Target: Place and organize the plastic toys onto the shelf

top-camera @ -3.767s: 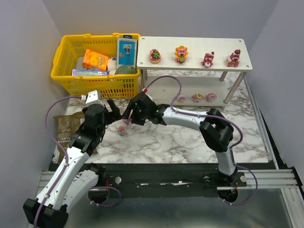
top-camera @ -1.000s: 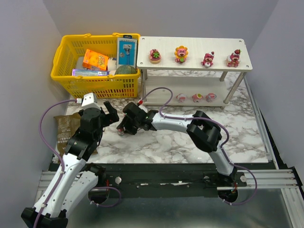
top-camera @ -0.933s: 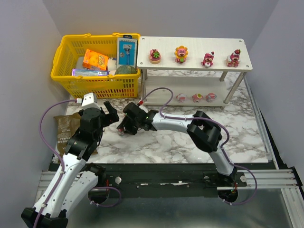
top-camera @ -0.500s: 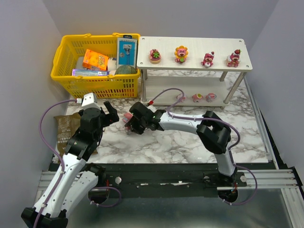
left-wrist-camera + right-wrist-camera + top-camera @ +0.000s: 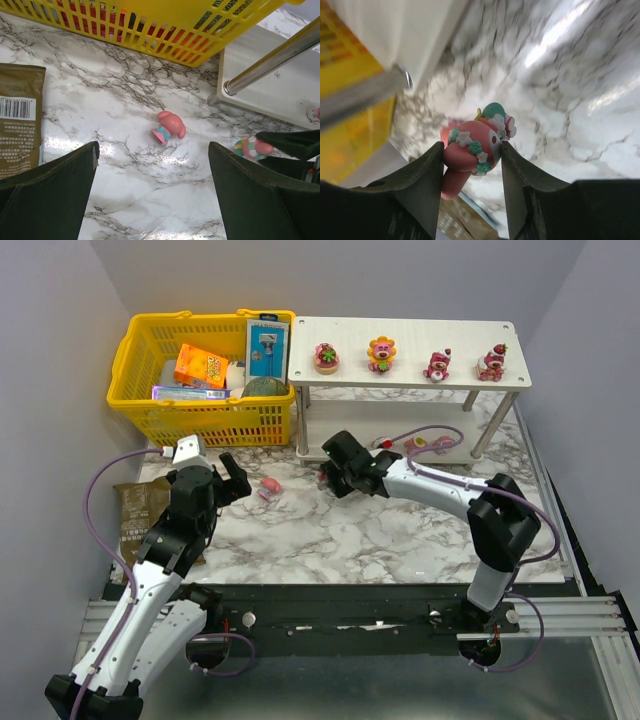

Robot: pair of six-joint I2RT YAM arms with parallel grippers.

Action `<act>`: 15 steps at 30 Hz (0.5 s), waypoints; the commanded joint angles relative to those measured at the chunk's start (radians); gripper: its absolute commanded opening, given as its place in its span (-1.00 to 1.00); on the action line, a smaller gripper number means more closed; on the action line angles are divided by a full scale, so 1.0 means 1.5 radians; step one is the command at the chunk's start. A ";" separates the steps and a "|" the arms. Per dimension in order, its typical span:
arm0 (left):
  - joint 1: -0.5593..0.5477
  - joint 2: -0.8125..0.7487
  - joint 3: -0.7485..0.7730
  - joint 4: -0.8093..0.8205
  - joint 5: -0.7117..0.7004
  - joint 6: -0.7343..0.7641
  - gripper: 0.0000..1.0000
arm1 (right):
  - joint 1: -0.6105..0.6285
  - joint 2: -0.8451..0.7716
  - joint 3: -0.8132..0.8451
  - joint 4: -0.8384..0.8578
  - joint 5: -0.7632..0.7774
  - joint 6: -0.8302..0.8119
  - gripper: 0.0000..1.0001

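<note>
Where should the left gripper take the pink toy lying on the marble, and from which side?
Probably across its rounded head, from straight above. The pink toy lies tipped on its side on the marble table, apart from the yellow basket and the shelf leg, so the open left gripper has room either side.
</note>
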 commanded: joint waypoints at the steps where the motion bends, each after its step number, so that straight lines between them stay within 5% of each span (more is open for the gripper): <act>1: -0.003 0.002 0.005 -0.004 -0.003 0.004 0.98 | -0.055 -0.038 -0.019 -0.045 0.086 0.071 -0.31; 15: -0.003 0.009 0.004 -0.001 0.001 0.006 0.97 | -0.117 -0.018 0.030 -0.062 0.127 0.148 -0.31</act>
